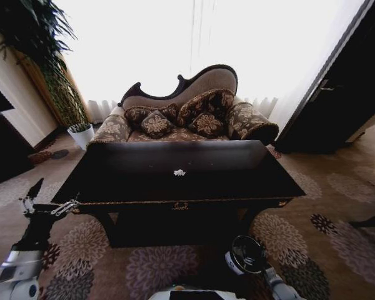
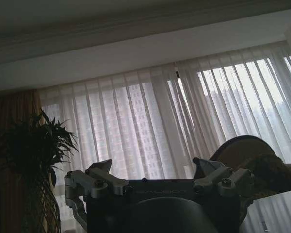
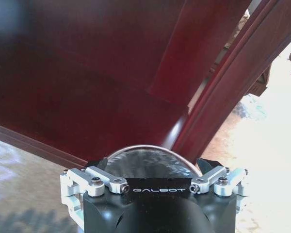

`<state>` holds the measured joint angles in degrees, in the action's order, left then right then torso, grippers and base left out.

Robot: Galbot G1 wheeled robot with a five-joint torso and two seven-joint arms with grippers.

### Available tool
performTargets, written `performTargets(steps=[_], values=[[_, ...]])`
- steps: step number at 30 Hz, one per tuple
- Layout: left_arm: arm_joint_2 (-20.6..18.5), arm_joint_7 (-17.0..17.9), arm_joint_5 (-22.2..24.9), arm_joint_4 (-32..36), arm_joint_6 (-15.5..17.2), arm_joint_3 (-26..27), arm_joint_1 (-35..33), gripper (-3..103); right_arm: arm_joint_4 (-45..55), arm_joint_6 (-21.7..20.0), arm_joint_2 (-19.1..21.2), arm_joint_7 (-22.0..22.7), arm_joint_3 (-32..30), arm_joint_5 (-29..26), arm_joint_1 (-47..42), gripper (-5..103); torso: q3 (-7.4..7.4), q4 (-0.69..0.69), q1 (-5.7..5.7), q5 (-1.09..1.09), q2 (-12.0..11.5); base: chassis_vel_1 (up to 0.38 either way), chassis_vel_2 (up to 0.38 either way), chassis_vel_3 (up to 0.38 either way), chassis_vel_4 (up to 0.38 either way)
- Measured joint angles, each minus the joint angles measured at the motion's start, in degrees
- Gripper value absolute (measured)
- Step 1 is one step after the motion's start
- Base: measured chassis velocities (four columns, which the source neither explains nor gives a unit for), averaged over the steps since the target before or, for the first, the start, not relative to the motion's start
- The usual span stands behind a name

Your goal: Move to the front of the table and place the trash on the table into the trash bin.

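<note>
The glossy black table [image 1: 112, 181] with gold trim stands right in front of me. One small white paper wad [image 1: 179, 172], the trash, lies near the middle of its top. Low by the table's front right leg is the round black trash bin [image 1: 247, 253], and my right gripper [image 1: 255, 261] is open at its rim. In the right wrist view the bin's rim [image 3: 150, 149] curves between the fingers [image 3: 209, 165], under the table's dark red wood. My left gripper [image 1: 53, 197] hovers open and empty beside the table's front left corner, pointing up toward the curtains [image 2: 150, 121].
A patterned sofa [image 1: 187, 119] with cushions stands directly behind the table. A tall plant in a white pot [image 1: 81, 134] is at the back left, dark furniture [image 1: 344, 87] at the right. Floral carpet [image 1: 337, 237] lies open on both sides.
</note>
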<state>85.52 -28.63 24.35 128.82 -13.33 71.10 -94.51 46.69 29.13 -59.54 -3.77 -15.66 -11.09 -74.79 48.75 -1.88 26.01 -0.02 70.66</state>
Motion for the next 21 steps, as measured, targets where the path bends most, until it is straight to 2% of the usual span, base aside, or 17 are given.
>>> performTargets(steps=[7, 13, 19, 21], values=[[0.38, -0.01, -0.7, -0.52, -0.15, -1.18, 0.72, 100, 11.72, 0.47, -0.56, -2.35, -5.71, -1.39, -7.92, 100, 0.0, 0.01, -0.01, 0.0, 0.01, 0.0, 0.0, 0.0, 0.0], [0.68, -0.02, -1.4, -0.89, -0.22, -2.08, 1.31, 100, 27.5, 2.4, -1.69, -4.2, -11.9, -2.32, -15.15, 100, 0.0, 0.02, 0.0, 0.0, 0.01, 0.0, 0.0, 0.0, 0.0], [0.43, -0.02, -1.4, -1.4, -0.23, -1.9, 1.51, 100, 34.83, 4.42, 0.78, -6.25, -14.7, -2.97, -21.13, 100, 0.0, 0.01, -0.01, -0.01, 0.01, 0.0, 0.0, 0.0, 0.0], [0.23, -0.01, -1.27, -1.77, -0.23, -1.78, 1.83, 100, 38.49, 6.18, 3.21, -7.57, -16.48, -2.84, -24.4, 100, 0.0, 0.01, -0.01, 0.0, 0.01, 0.0, 0.0, 0.0, 0.0]])
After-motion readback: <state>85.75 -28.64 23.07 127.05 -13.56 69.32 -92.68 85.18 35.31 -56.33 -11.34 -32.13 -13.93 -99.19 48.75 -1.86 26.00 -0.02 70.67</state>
